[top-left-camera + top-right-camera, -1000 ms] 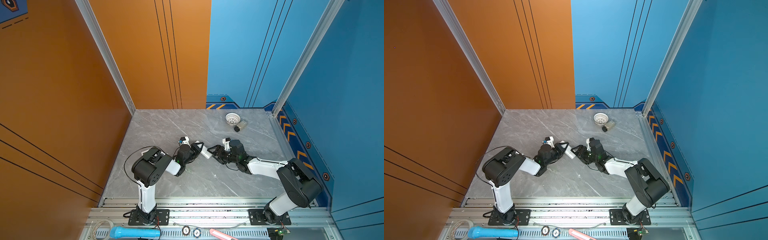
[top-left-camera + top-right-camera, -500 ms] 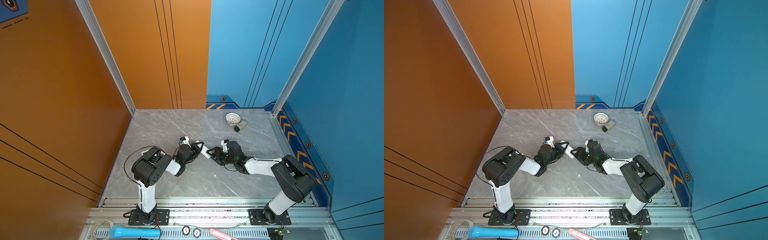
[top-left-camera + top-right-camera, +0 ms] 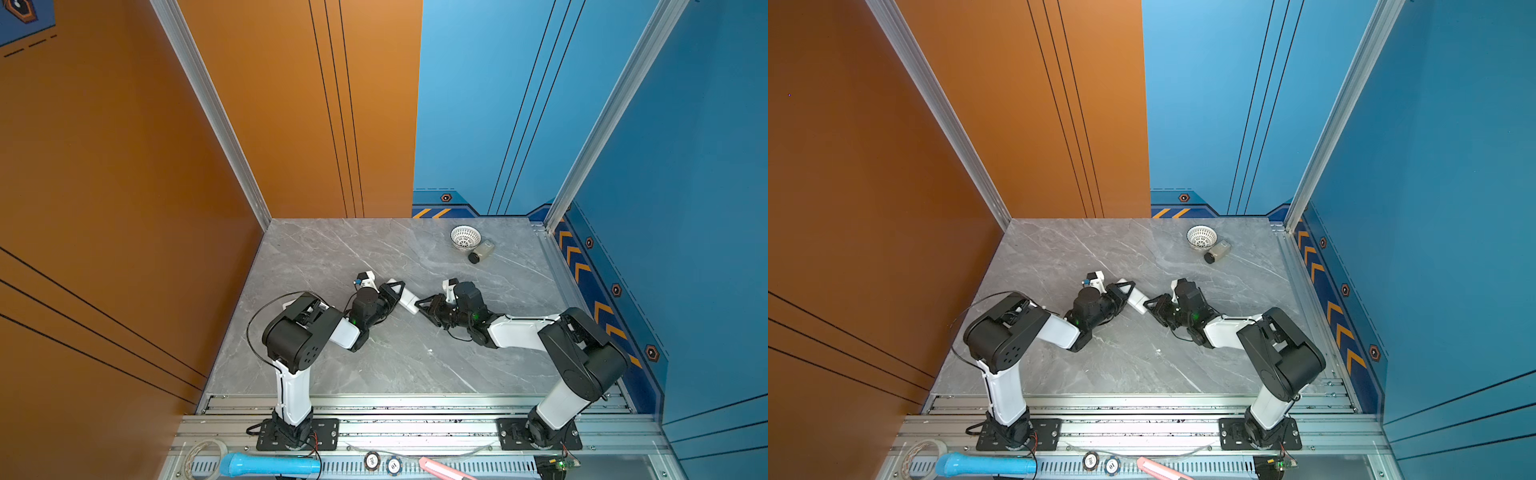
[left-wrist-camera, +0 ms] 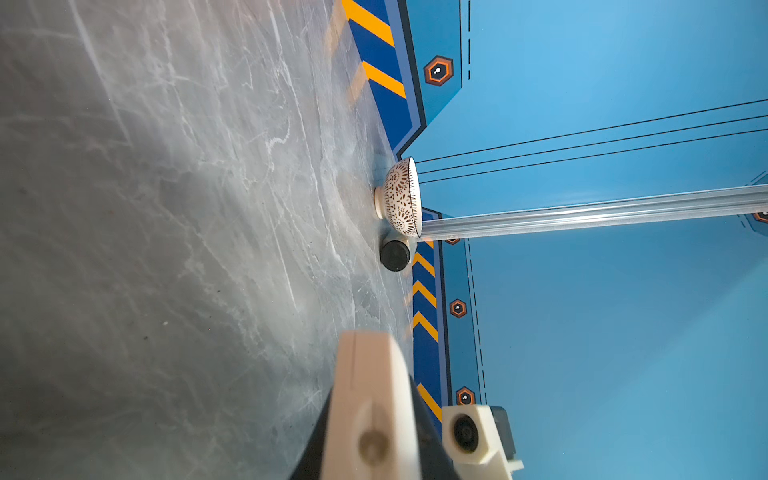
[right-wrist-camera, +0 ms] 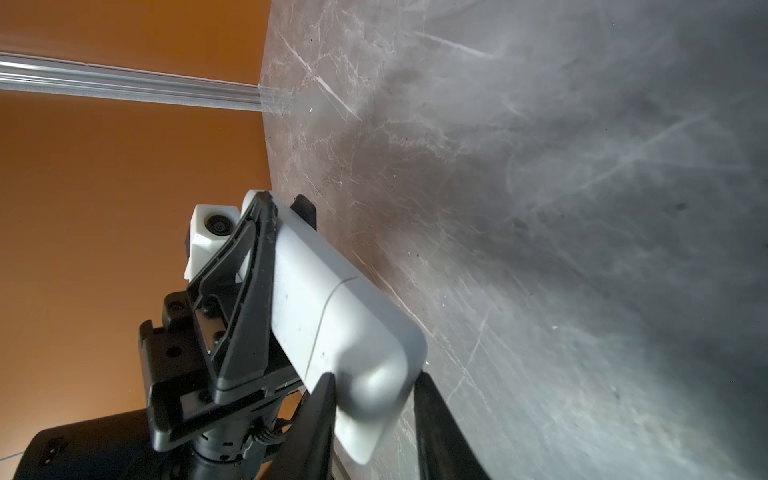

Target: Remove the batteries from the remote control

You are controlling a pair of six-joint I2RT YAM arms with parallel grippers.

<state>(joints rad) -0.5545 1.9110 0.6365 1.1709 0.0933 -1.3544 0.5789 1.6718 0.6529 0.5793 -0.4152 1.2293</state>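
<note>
Now, starting at the left, the left gripper (image 3: 394,291) is clamped on the near end of the white remote control (image 3: 408,300), just as it was a second ago, holding it low over the grey table (image 3: 374,365) with the free end pointing toward the other arm. The change is at that free end. The right gripper (image 3: 422,306), which a second ago stood off with its jaws wide, has come forward and narrowed around the remote. In the right wrist view its two black fingers (image 5: 320,415) straddle the rounded tip of the remote control (image 5: 332,299) but are still part open, so the body is held only by the left gripper. A curved cover seam (image 5: 328,316) runs across the back there and looks closed. The batteries show in no view, so they are most likely still inside, behind that cover. With the remote held by the left gripper, the cover probably has to slide or lift off first, and nothing has been unloaded yet. Far to the right at the back, a patterned bowl (image 3: 465,237) and a small bottle (image 3: 481,251) lie well clear of the grippers.
</note>
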